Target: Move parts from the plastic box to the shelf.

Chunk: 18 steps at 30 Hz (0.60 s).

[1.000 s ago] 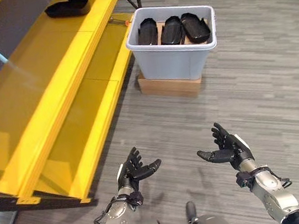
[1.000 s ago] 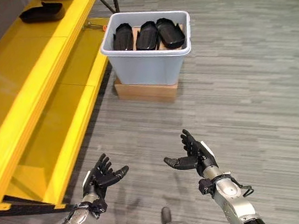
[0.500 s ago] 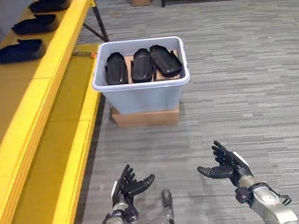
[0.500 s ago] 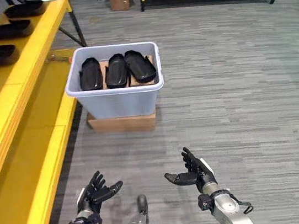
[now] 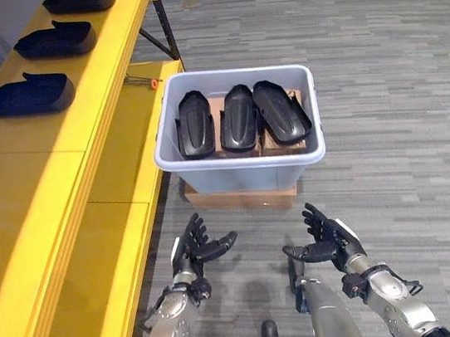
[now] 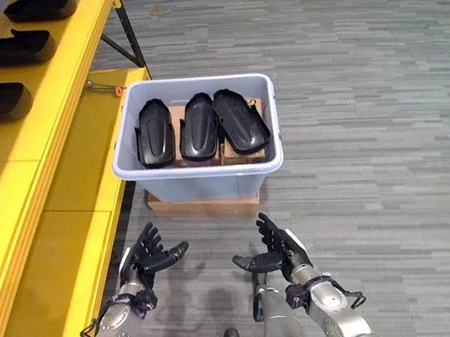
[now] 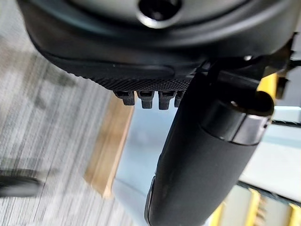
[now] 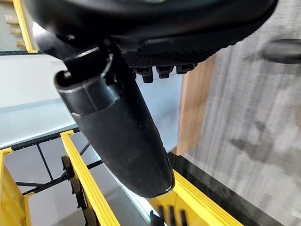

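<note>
1. Along the robot's left runs the yellow shelf (image 5: pixel 55 150), the biggest thing in view; three black parts already lie on its upper board, the nearest one (image 5: pixel 26 94) well apart from the box.
2. Straight ahead stands the plastic box (image 5: pixel 241 166), pale grey, set on a flat wooden base (image 5: pixel 237 198) on the grey floor (image 5: pixel 401 110). Over the last second the whole picture has shifted: the box, which sat far up and to the right, now sits central and much closer. That reads as the robot's own approach and turn, not as the box moving.
3. Inside the box three black parts (image 6: pixel 197 128) lean side by side on cardboard packing, untouched. On the lower shelf board beside the box lies a small tool with an orange tip (image 5: pixel 144 82).
4. Below the box, the left hand (image 5: pixel 196 250) is held out with fingers spread and nothing in it.
5. Opposite it, the right hand (image 5: pixel 328 242) is likewise spread and empty, thumb turned inward; the two hands are apart, short of the box's near wall.
6. My reading: the robot has come back for the next pick. With the box now just ahead, the hands can lift over the rim to take a part.
</note>
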Motion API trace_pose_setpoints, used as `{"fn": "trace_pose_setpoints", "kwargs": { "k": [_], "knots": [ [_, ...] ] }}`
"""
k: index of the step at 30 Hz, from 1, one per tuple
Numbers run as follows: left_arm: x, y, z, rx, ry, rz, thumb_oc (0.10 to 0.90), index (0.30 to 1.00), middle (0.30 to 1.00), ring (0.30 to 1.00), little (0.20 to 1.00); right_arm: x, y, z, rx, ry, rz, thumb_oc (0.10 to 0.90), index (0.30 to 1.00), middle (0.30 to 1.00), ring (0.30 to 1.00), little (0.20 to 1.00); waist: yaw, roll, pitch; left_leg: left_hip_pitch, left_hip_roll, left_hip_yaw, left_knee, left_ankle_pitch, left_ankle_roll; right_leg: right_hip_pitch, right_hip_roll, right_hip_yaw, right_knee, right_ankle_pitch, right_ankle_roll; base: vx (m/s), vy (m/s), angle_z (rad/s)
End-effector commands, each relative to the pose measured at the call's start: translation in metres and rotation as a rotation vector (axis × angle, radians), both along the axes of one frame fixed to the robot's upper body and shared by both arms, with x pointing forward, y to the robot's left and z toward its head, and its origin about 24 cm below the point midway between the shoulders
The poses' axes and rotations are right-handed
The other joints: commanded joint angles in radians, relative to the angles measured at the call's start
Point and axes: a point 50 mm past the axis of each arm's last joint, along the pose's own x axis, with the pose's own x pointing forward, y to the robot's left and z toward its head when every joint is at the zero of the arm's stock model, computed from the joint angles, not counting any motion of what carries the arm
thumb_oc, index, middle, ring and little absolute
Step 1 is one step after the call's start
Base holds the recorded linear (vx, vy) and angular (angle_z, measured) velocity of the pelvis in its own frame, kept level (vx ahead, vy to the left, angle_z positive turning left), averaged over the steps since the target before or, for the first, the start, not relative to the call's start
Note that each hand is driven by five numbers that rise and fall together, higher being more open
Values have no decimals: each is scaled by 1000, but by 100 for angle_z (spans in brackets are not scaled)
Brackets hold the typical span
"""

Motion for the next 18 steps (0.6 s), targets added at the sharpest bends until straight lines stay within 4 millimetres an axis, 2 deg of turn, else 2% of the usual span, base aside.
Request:
{"fn": "trace_pose_setpoints", "kwargs": {
  "k": [1,2,5,8,10,12,13,14,15,16,17,18],
  "knots": [
    [11,7,38,14,-219,-21,900,1000,1000,1000,1000,18,-3,40,10,-228,-8,900,1000,1000,1000,1000,-3,-36,-31,-57,99,24,9,-25,-78,217,-41,79,-29,155,98,322,-143,56],
    [11,5,37,15,-222,-31,900,1000,1000,1000,1000,18,-5,39,10,-222,-14,900,1000,1000,1000,1000,-6,-39,-37,-48,103,19,11,-38,-85,229,-43,76,-33,168,96,294,-150,75],
    [11,-1,36,-10,-220,-39,900,1000,1000,1000,1000,17,-11,39,16,-221,-29,900,1000,1000,1000,1000,-11,-34,-62,-43,135,4,50,-47,-111,257,-28,32,4,136,78,245,-175,61],
    [13,-5,37,-17,-223,-53,900,1000,1000,1000,1000,16,-15,40,21,-230,-49,900,1000,1000,1000,1000,-29,-29,-72,-72,175,-1,150,-13,-143,294,2,29,14,87,45,173,-176,36],
    [13,-6,38,-27,-227,-52,900,1000,1000,1000,1000,16,-14,40,28,-226,-48,900,1000,1000,1000,1000,-28,-31,-66,-142,182,-3,351,38,-159,325,23,31,22,57,15,128,-153,-4],
    [11,-7,38,-38,-224,-55,900,1000,1000,1000,1000,14,-15,41,23,-228,-37,900,1000,1000,1000,1000,-15,-40,-50,-226,179,-13,547,124,-169,369,41,39,23,31,-18,82,-122,-4],
    [11,-7,38,-38,-224,-56,900,1000,1000,1000,1000,14,-15,41,23,-228,-38,900,1000,1000,1000,1000,-17,-38,-51,-230,181,-15,553,121,-170,368,43,37,24,30,-19,54,-90,5],
    [9,-7,37,-36,-219,-54,900,1000,1000,1000,1000,13,-17,39,14,-224,-33,900,1000,1000,1000,1000,-1,-48,-34,-288,156,-27,640,118,-162,392,46,42,29,10,-32,61,-68,-16],
    [9,-7,36,-35,-214,-58,900,1000,1000,1000,1000,12,-17,38,8,-219,-35,900,1000,1000,1000,1000,-4,-54,-34,-317,191,-3,604,118,-153,403,42,40,27,8,-29,108,-58,-28],
    [9,-7,35,-36,-210,-58,900,1000,1000,1000,1000,12,-17,38,12,-219,-41,900,1000,1000,1000,1000,-7,-58,-40,-329,254,15,532,127,-149,413,36,39,25,3,-24,135,17,-4],
    [9,-8,34,-37,-205,-63,900,1000,1000,1000,1000,12,-17,38,17,-220,-46,900,1000,1000,1000,1000,-9,-60,-45,-307,312,35,437,126,-150,423,34,42,21,-6,-19,162,91,27],
    [9,-8,34,-35,-204,-65,900,1000,1000,1000,1000,12,-17,38,20,-222,-55,900,1000,1000,1000,1000,-5,-59,-48,-281,346,45,312,131,-155,427,36,46,24,-16,-12,199,156,20]
  ]
}}
